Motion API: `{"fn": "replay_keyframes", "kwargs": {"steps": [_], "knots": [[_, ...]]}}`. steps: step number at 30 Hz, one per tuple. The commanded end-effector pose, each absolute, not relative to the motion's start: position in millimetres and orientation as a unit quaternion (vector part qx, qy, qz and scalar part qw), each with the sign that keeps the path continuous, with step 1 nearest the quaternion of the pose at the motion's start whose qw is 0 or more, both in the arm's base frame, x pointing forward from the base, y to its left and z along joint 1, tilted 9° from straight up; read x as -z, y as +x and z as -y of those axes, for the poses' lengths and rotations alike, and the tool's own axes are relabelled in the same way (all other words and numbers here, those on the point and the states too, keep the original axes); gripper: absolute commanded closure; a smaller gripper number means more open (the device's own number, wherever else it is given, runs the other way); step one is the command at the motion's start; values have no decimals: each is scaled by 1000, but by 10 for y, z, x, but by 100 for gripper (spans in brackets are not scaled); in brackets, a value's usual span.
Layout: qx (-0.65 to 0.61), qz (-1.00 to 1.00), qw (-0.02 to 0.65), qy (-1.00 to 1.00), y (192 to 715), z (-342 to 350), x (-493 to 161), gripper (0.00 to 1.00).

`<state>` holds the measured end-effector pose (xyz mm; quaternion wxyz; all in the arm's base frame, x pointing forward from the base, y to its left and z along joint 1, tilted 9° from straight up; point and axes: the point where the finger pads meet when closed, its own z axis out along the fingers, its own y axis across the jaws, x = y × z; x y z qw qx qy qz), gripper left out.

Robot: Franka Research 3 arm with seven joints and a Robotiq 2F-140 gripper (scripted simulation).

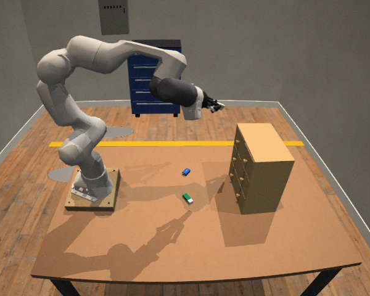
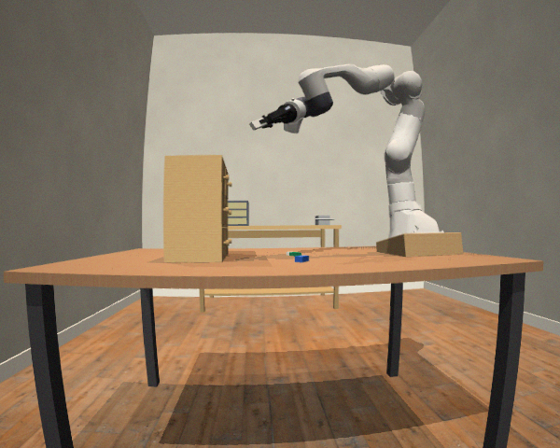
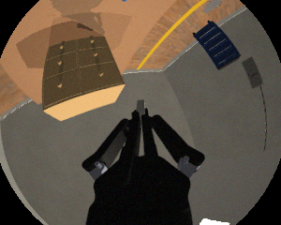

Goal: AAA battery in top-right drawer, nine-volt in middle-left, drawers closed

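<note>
The chest (image 1: 272,187) (image 2: 192,207) (image 3: 86,101) stands upright on the table, its knobbed fronts toward the arm's base. Its six drawers, two columns by three rows, look pushed in. A small blue block (image 1: 185,172) (image 2: 301,259), perhaps the nine-volt battery, lies on the table between base and chest. A green block with a white end (image 1: 187,198) (image 2: 295,253) lies near it; I cannot tell surely what it is. No AAA battery can be made out; the drawers' insides are hidden. My gripper (image 1: 221,106) (image 2: 256,124) (image 3: 140,105) is shut and empty, above and in front of the chest.
The arm's base stands on a wooden block (image 1: 92,207) (image 2: 433,244) at the opposite end of the table (image 1: 290,254) (image 2: 367,278) from the chest. A blue cabinet (image 1: 155,108) (image 3: 217,45) stands on the floor beyond the table. A bench (image 2: 280,226) stands in the background.
</note>
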<state>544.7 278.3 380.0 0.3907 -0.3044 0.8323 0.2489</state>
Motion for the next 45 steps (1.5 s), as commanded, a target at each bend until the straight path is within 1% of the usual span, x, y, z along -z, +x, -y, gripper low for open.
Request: {"fn": "replay_keyframes", "kwargs": {"steps": [1,10,11,36,37,45], "knots": [[-254,-836,387,-296,5444,-2783,-3812,100],[-254,-836,387,-296,5444,-2783,-3812,100],[-262,-848,343,-307,5296,-2867,-3810,100],[-262,-848,343,-307,5296,-2867,-3810,100],[-261,-864,294,-314,5134,-2886,-3778,100],[-261,-864,294,-314,5134,-2886,-3778,100]]}}
